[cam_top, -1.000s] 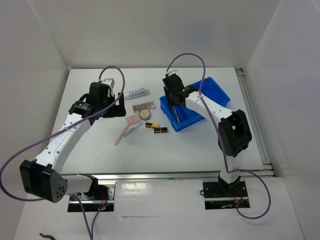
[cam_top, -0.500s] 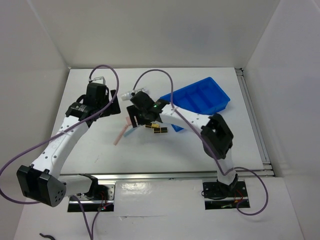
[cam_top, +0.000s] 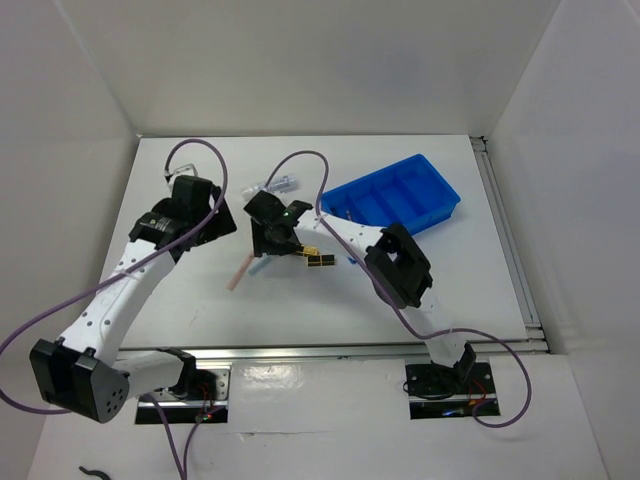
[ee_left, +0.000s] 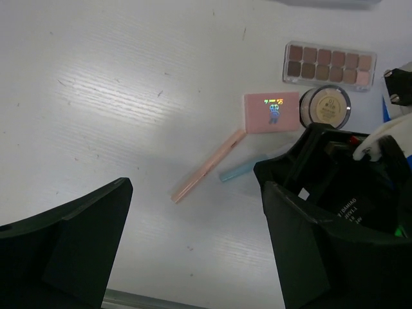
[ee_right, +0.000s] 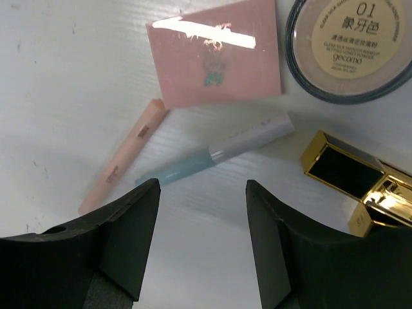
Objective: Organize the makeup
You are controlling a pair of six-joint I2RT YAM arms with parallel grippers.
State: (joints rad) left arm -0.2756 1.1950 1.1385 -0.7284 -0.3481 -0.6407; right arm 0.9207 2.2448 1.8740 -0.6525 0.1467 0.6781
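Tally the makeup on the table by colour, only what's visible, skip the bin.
Pink: 2 (square pad, stick)
Black-gold: 2 (cases)
Beige: 1 (compact)
Brown: 1 (palette)
Blue-white: 1 (blue-white tube)
Clear: 1 (clear tube)
Total: 8

The white surface (cam_top: 330, 310) carries a loose cluster of cosmetics near its middle. In the top view, a blue bin (cam_top: 445, 200) sits at two o'clock of the middle and a clear tube (cam_top: 275, 186) at eleven o'clock.

In the left wrist view, a brown eyeshadow palette (ee_left: 329, 65) lies at twelve o'clock of a round beige compact (ee_left: 325, 106). A pink square pad (ee_left: 271, 112) lies just beside the compact at nine o'clock. A pink stick (ee_left: 208, 165) slants away from the pad toward seven o'clock, with a pale blue-and-white stick (ee_left: 244, 170) alongside it.

In the right wrist view, black-and-gold cases (ee_right: 341, 174) lie at six o'clock of the compact.
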